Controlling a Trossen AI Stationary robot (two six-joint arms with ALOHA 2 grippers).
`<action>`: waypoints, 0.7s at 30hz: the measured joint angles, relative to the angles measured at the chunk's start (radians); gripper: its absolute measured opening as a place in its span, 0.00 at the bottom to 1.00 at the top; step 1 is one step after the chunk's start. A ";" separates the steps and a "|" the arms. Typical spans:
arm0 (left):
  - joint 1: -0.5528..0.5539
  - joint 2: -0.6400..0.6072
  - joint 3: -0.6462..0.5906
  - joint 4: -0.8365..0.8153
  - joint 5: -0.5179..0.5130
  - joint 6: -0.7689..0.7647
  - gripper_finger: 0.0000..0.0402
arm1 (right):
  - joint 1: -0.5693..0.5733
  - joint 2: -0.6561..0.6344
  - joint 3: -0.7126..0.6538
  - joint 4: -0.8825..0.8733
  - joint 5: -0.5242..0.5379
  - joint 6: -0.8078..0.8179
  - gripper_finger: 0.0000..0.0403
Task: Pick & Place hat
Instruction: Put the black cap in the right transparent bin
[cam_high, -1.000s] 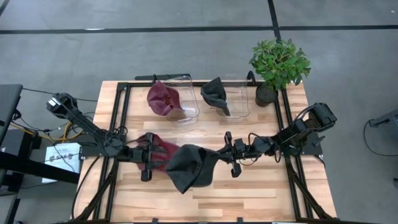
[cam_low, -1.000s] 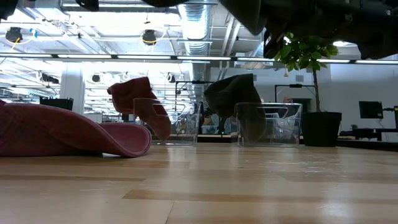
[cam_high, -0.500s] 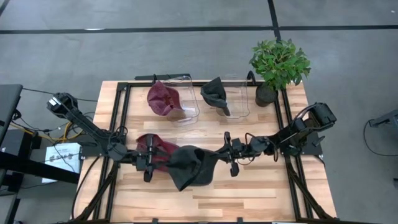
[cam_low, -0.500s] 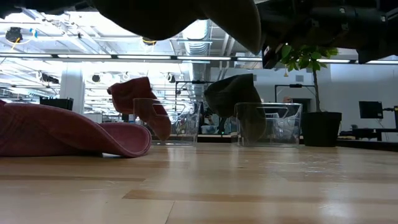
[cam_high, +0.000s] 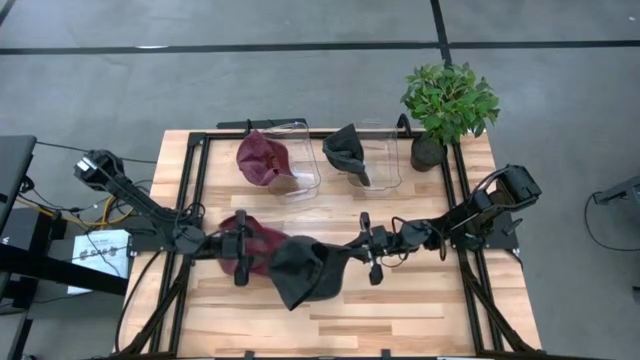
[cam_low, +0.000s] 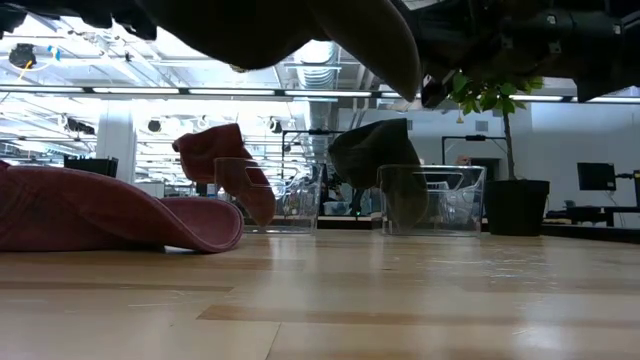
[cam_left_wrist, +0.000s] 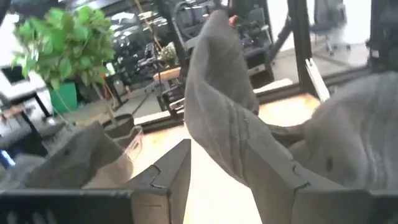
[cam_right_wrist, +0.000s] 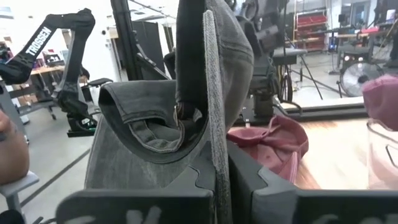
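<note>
A dark grey hat (cam_high: 308, 270) hangs in the air above the table's middle, between my two grippers. My right gripper (cam_high: 352, 256) comes level from the table's right and is shut on it. My left gripper (cam_high: 262, 258) comes level from the left and stands open, with a flap of the grey hat (cam_left_wrist: 230, 118) between its fingers. A maroon hat (cam_high: 250, 232) lies on its brim on the wood under my left gripper; the low view shows it too (cam_low: 110, 215). My left gripper stands open around the grey hat's flap, which lies along the inner face of one finger (cam_left_wrist: 277, 180). A gap shows at the other finger. I cannot tell whether the flap touches. My right gripper pinches the hat's brim edge (cam_right_wrist: 211, 134) between its two fingers, coming level from the table's right. The brim stands on edge in the hold, the open crown with its sweatband (cam_right_wrist: 146, 127) beside it. The hat hangs clear of the table (cam_low: 300, 30).
Two clear bins stand at the back: one (cam_high: 298, 160) holds a maroon hat (cam_high: 260, 158), the other (cam_high: 385, 160) a dark hat (cam_high: 345, 148). A potted plant (cam_high: 448, 100) stands at the back right. Bare wood lies along the near edge (cam_high: 330, 325).
Both grippers have come down a little and tipped a little. The grey hat has swung with them, and its free part now hangs lower over the table than a second ago.
</note>
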 joint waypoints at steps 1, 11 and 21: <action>0.007 0.000 0.000 0.003 0.010 -0.031 0.36 | 0.000 0.000 0.006 -0.001 0.000 -0.006 0.01; 0.060 -0.001 0.000 0.018 0.246 -0.225 0.36 | 0.002 0.000 0.024 -0.029 0.022 -0.052 0.01; 0.060 -0.015 0.000 0.018 0.339 -0.263 0.36 | 0.002 0.000 0.024 -0.010 0.058 -0.056 0.01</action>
